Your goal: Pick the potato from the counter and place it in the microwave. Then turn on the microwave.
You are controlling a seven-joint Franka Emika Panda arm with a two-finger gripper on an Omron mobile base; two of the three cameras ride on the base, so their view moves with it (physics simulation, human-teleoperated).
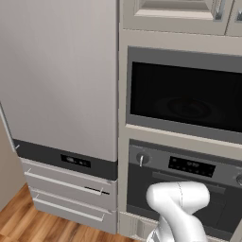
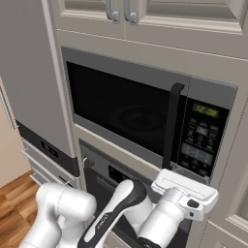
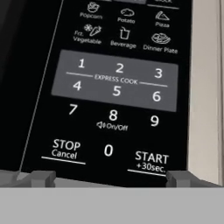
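Built-in dark grey microwave [image 2: 145, 111] had its black glass door shut; the potato could not be made out behind the glass. Gripper [image 3: 105, 178] faced the black keypad [image 3: 118, 87], jaws spread wide and empty, presumably lined up for START [image 3: 151, 159]. Hand view alone made the key labels legible; right base view showed the vertical black handle [image 2: 173, 126].

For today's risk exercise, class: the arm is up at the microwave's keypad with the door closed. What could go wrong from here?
1. The gripper is wide open, with one fingertip below START and the other near STOP/Cancel; a push could hit the wrong key.
2. A miss to the right would land on the cabinet frame.
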